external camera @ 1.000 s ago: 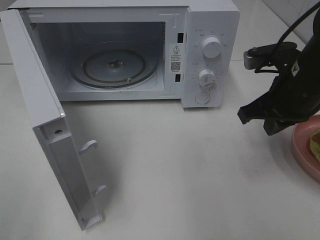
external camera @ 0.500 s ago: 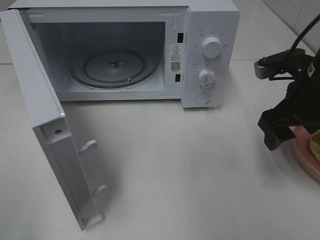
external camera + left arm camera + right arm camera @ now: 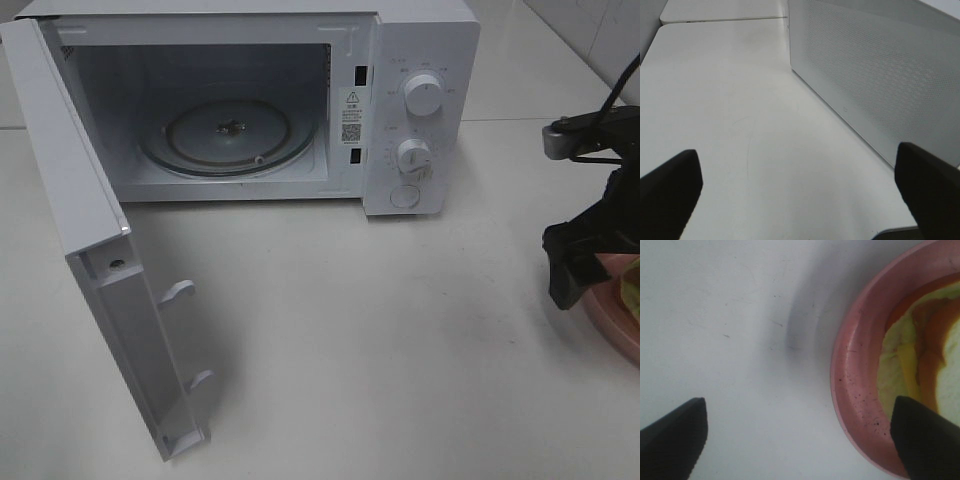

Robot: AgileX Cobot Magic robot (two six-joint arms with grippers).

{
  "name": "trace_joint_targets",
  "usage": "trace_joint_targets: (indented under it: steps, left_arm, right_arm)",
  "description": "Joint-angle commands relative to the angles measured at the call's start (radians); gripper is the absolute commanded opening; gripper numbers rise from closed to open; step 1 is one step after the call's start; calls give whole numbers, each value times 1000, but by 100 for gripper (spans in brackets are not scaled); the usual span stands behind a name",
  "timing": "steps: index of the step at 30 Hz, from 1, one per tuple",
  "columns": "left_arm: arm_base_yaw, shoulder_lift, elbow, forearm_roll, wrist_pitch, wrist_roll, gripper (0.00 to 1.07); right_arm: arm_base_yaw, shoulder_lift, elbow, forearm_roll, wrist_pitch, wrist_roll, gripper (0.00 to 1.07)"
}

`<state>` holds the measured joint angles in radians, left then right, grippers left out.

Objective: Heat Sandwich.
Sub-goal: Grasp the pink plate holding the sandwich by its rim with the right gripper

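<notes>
Sandwich (image 3: 920,360) lies on the pink plate (image 3: 852,370), off to one side of my right tool (image 3: 797,437), which gapes wide and empty, my nearer arm.

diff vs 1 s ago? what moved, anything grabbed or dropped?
The right gripper swung to the right in the exterior view, away from the microwave. It now hangs open over the rim of the pink plate, next to the sandwich, gripping nothing. Unchanged: microwave door open, sandwich on the plate.
</notes>
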<state>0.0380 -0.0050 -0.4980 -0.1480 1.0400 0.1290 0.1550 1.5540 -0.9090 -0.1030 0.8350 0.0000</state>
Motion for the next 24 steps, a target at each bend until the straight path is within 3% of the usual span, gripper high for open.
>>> trace_joint_targets:
  steps: [1,24]
  left_arm:
    - [-7,-20,4,-2,-9,-2,101]
    - [-7,-20,4,-2,-9,-2,101]
  right_arm:
    - [-33,3,14,23,-14,-41,93]
    - [-75,247,19,7,-126,-11,86]
